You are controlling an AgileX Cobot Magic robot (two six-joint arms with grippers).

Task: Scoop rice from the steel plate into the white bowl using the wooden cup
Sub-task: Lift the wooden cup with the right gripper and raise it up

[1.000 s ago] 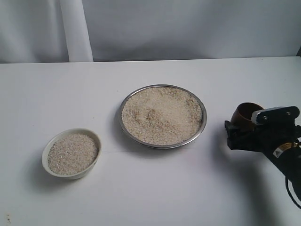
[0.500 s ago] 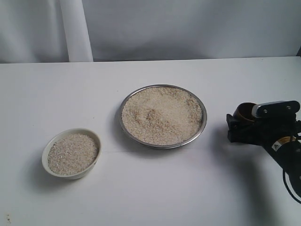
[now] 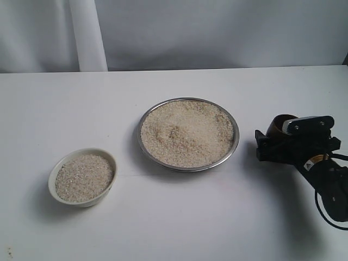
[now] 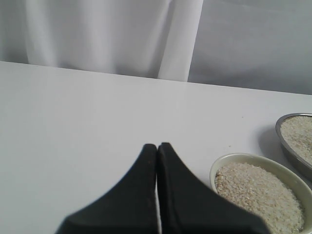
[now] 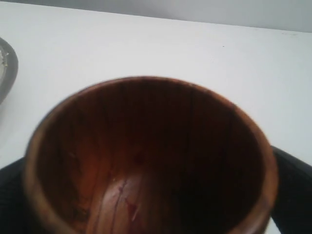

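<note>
The steel plate (image 3: 140,136) sits mid-table, heaped with rice (image 3: 187,133). At the front left stands the white bowl (image 3: 81,202), nearly full of rice (image 3: 84,176). To the right of the plate, a short gap away, my right gripper (image 3: 270,147) is open around the wooden cup (image 3: 281,125). The right wrist view looks into the cup (image 5: 146,156), which holds no rice. My left gripper (image 4: 157,146) is shut and holds nothing; it hovers near the bowl (image 4: 253,157) and is out of the exterior view.
A white cloth backdrop (image 3: 174,32) hangs behind the white table (image 3: 179,217). The plate's rim (image 4: 280,136) shows just beyond the bowl in the left wrist view. The right arm's black body and cable (image 3: 326,185) lie by the table's right edge.
My right gripper, still open, has shifted slightly left toward the steel plate. The plate, bowl and rice have not moved.
</note>
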